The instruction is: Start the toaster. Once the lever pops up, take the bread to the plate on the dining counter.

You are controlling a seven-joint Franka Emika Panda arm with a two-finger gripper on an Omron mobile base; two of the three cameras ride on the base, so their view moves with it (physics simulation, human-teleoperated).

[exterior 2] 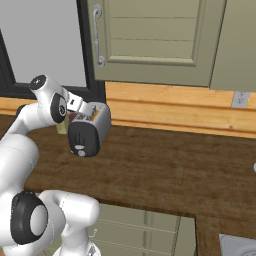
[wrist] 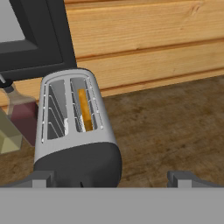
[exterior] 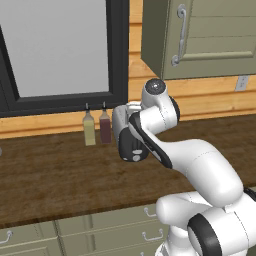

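Observation:
The silver-grey toaster stands on the dark wood worktop near the back wall, its black end panel facing me. A golden-brown bread slice sits down in the right slot; the left slot holds nothing. My gripper hovers just above and in front of the toaster's black end. It is open, its two fingertips wide apart with nothing between them. The arm partly covers the toaster in the left base view. I cannot make out the lever on the panel. The plate and the dining counter are out of view.
Two slim bottles stand against the wall just left of the toaster, under a black-framed window. An olive wall cabinet hangs above. Open worktop stretches to the toaster's right. Drawer fronts lie below the front edge.

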